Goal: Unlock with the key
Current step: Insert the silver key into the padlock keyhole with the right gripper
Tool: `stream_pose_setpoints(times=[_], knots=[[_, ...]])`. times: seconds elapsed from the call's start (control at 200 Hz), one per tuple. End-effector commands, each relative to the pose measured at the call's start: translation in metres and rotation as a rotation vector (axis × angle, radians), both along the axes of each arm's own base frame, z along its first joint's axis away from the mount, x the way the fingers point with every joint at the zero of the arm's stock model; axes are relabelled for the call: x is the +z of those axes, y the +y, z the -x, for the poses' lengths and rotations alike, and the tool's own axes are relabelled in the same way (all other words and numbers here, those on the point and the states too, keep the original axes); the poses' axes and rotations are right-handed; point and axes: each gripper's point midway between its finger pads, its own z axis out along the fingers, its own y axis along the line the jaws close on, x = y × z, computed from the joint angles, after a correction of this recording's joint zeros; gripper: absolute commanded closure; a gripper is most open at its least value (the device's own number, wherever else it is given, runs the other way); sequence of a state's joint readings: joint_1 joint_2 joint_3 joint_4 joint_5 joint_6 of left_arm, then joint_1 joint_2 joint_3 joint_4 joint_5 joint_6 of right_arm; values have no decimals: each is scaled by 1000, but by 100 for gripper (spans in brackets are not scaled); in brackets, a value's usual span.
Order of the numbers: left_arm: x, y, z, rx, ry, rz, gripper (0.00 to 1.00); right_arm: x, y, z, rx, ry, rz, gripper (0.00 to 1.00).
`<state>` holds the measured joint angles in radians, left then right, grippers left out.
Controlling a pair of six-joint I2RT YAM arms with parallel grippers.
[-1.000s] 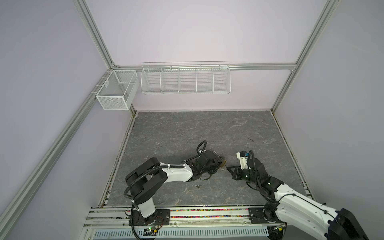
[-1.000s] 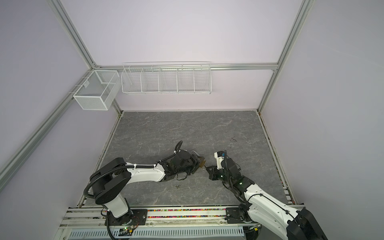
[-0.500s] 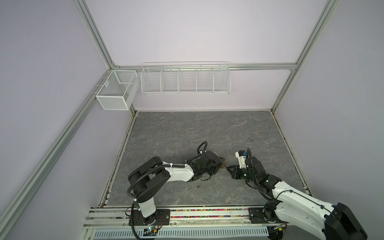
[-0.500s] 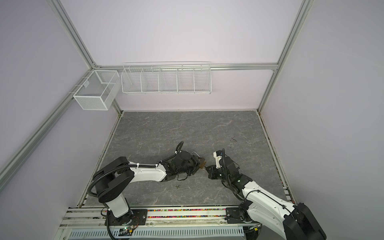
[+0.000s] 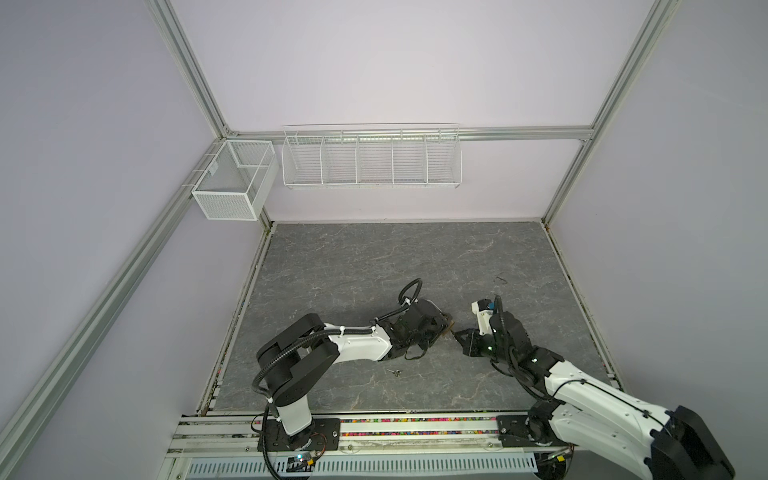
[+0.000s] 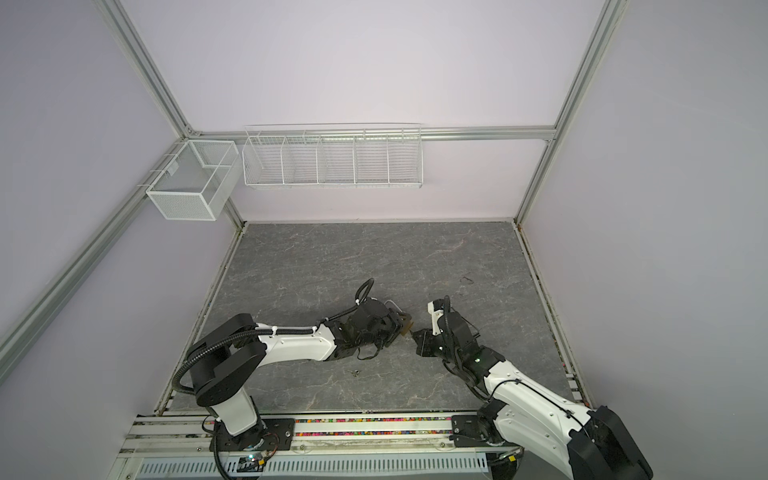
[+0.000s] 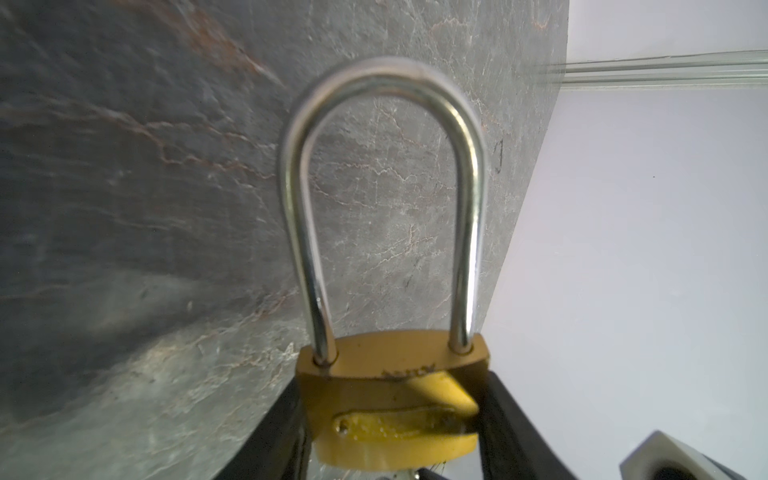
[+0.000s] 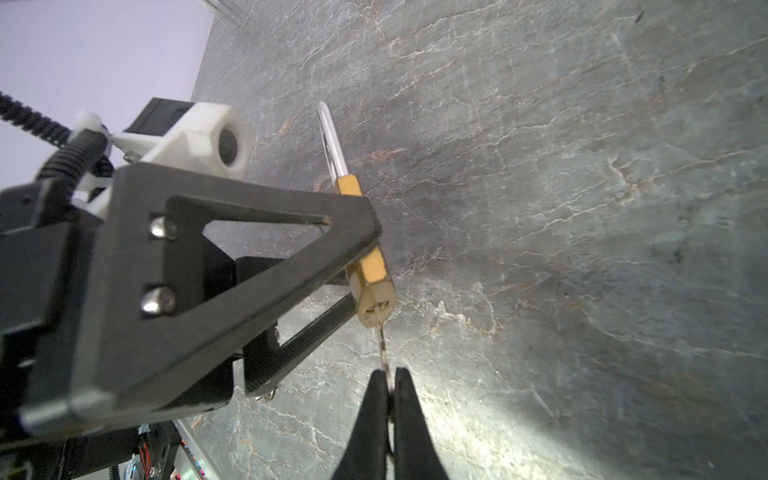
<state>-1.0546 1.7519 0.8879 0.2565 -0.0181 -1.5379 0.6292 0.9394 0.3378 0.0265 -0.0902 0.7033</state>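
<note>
Closest to me, near 6 o'clock on the table point(image 5: 374, 257), lies a tiny metal thing point(image 5: 394, 371). It may be a spare key, but it is too small to tell.

A bit further in, the right claw point(image 8: 388, 380) is pinched tight on the thin key point(image 8: 383, 347). It holds the key only by its end. The tip of the key sits in the keyhole point(image 8: 376, 309), but most of the blade is outside.

The padlock point(image 8: 376, 270) is at 9 o'clock from the right claw. The left claw point(image 7: 392, 424) is clamped on its gold sides and holds it up off the table. The silver loop point(image 7: 382, 87) is shut, with both legs down in the body.

I think this could go wrong in a few ways:
- If the key turns before it is all the way in, it can bend or pop out.
- If the push is crooked, the padlock can twist or slide between the flat black fingers point(image 7: 505, 415).
- If the key slips in its tiny pinch, it can drop.

Far back near 1 o'clock is a dark scrap point(image 5: 500, 279), well out of the way. At 12 o'clock, the wire baskets point(image 5: 371, 156) hang on the wall.
</note>
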Motion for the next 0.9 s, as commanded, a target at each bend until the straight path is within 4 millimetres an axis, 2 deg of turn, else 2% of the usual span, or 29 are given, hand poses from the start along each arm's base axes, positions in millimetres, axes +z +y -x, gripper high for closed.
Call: stream_pose_setpoints(times=[0.0,0.385,0.61,0.895], knots=[[43,-21,-2,8,-68,138,100,10,-4,-12,-83,-44,-41,94],[55,-33,-5,31,-81,179,100,15,-6,-12,-96,-66,-52,94],[48,-35,1,5,-83,136,100,29,-4,-19,-98,-81,-23,94],[46,-34,7,-13,-98,95,100,32,-8,-25,-109,-70,12,94]])
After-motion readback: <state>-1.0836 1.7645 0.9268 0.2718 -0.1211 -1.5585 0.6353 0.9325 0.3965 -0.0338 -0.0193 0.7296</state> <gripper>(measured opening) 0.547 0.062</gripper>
